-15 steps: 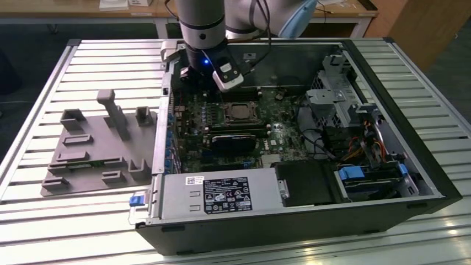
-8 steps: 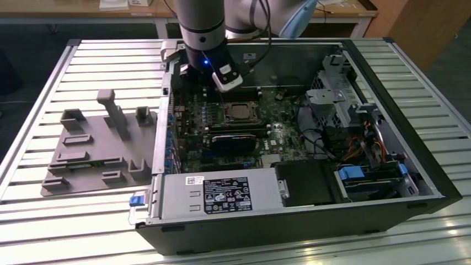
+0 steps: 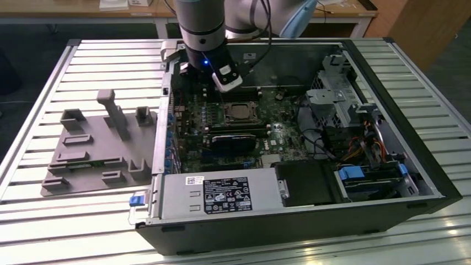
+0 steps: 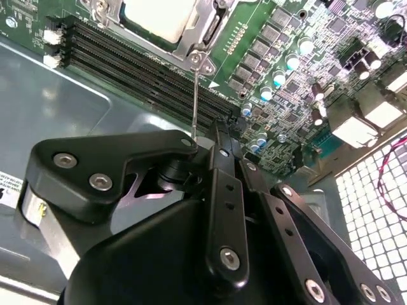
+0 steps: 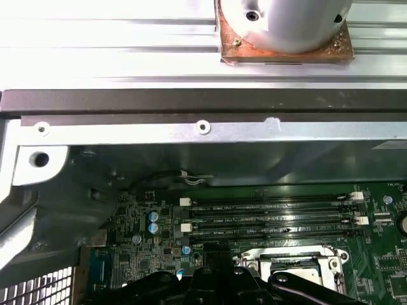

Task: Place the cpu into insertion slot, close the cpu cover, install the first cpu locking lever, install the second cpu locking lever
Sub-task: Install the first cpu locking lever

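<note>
Fingers (image 4: 219, 171) pinch locking lever (image 4: 195, 95), running toward cpu (image 4: 152, 16).

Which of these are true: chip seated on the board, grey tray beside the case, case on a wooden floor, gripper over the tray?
1. The cpu is seated on the motherboard. True.
2. A grey tray lies beside the computer case, on the exterior view's left. True.
3. The case stands on a wooden floor. False: it lies on a slatted metal table.
4. The gripper hangs over the tray. False: it is above the motherboard, near the cpu.
</note>
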Motion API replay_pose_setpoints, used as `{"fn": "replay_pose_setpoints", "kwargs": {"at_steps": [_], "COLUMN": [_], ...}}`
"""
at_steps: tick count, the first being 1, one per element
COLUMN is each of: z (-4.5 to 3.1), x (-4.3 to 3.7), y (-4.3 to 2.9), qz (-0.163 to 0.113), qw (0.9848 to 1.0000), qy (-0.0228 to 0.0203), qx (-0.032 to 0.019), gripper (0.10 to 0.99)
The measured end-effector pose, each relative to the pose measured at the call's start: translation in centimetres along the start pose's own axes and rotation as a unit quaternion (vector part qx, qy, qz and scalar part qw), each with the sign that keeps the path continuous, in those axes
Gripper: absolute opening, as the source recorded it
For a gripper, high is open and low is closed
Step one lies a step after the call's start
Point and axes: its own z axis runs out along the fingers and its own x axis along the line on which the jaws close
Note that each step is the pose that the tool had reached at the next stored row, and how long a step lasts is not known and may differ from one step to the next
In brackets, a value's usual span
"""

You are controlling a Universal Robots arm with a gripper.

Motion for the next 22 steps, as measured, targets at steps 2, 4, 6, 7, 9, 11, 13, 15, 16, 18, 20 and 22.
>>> {"fn": "replay_pose_setpoints", "kwargs": {"at_steps": [2,4,6,7,9,11,13,15,16,18,20,22], "z": [-0.01,0.01,0.03,0.04,0.07,0.10,0.15,0.20,0.22,0.26,0.28,0.29], "x": [0.00,-0.15,-0.46,-0.63,-1.03,-1.46,-2.11,-2.78,-3.08,-3.59,-3.87,-3.93], "y": [-0.01,0.00,0.01,0.02,0.04,0.06,0.09,0.12,0.13,0.15,0.16,0.16], "qz": [0.000,0.000,0.000,0.000,0.000,0.000,0.000,0.000,0.000,0.000,0.000,0.000], "qw": [1.0000,1.0000,1.0000,1.0000,1.0000,1.0000,1.0000,1.0000,1.0000,1.0000,1.0000,1.0000], "qy": [0.0001,0.0000,0.0001,0.0000,0.0000,0.0000,0.0001,0.0000,0.0001,0.0001,0.0000,0.0000], "qx": [-0.0003,-0.0004,-0.0003,-0.0003,-0.0003,-0.0003,-0.0003,-0.0003,-0.0002,-0.0003,-0.0002,-0.0003], "gripper": [0.102,0.102,0.102,0.102,0.102,0.102,0.102,0.102,0.102,0.102,0.102,0.102]}}
